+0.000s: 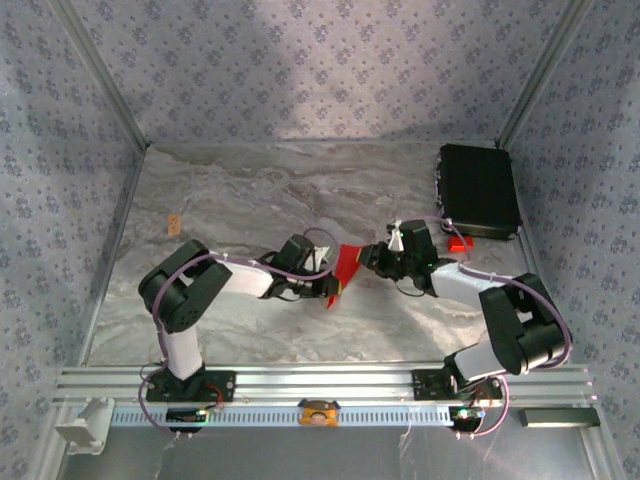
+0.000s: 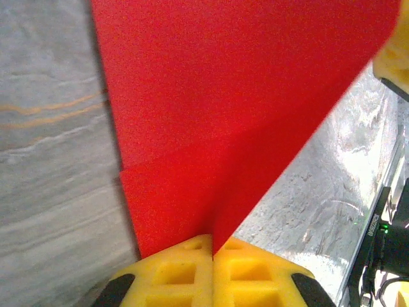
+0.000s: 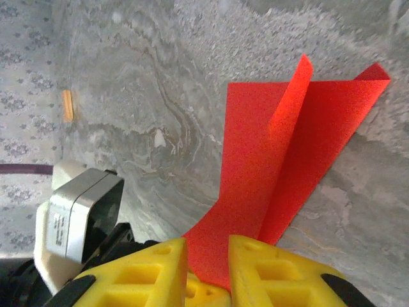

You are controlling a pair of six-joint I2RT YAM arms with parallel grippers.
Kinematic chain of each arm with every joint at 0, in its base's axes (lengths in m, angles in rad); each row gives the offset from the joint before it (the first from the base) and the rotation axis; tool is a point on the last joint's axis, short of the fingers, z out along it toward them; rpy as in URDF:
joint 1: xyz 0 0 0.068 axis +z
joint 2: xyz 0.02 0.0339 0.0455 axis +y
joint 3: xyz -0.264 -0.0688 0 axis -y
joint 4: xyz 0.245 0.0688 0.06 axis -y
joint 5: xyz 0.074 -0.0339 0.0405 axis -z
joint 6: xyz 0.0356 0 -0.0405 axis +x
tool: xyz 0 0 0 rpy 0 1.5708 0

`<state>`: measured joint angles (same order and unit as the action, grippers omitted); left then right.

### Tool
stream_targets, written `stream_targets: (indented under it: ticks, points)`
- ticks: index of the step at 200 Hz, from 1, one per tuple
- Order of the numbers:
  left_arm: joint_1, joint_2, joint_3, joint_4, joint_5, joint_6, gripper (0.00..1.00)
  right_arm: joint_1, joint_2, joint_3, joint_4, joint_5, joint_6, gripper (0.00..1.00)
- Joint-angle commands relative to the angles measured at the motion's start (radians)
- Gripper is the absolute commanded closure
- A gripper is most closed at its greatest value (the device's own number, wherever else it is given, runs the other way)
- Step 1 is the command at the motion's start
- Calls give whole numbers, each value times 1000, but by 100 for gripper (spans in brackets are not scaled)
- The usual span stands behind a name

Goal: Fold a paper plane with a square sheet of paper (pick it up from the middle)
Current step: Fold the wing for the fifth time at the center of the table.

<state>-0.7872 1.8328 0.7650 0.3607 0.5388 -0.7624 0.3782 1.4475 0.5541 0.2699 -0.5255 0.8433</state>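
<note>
Sheet: 1, red, creased, one flap raised, mid-table between the 2 grippers | left gripper: clenched on its left side | right gripper: jaws astride its right edge with a gap, grip unclear | far right: 1 black case, 1 small red piece just beside it | far left: 1 tan tag

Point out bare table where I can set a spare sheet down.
Free: the far middle of the table, between back wall and arms, left of the black box; also the near strip between the arm bases. Crowded: the centre, where left tool and right tool meet at the paper, and the far right by the box and a small red piece.
</note>
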Motion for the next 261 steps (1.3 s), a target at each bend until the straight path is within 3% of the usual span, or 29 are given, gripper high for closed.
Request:
stream_targets:
  ticks: [1, 160, 261]
  points:
    - [10, 24, -9, 69, 51, -35, 100, 6, 31, 16, 38, -60, -29, 75]
    - [36, 134, 17, 206, 192, -221, 100, 17, 217, 82, 109, -138, -30, 78]
    - [48, 194, -18, 343, 196, -365, 100, -14, 244, 89, 116, -153, -39, 81]
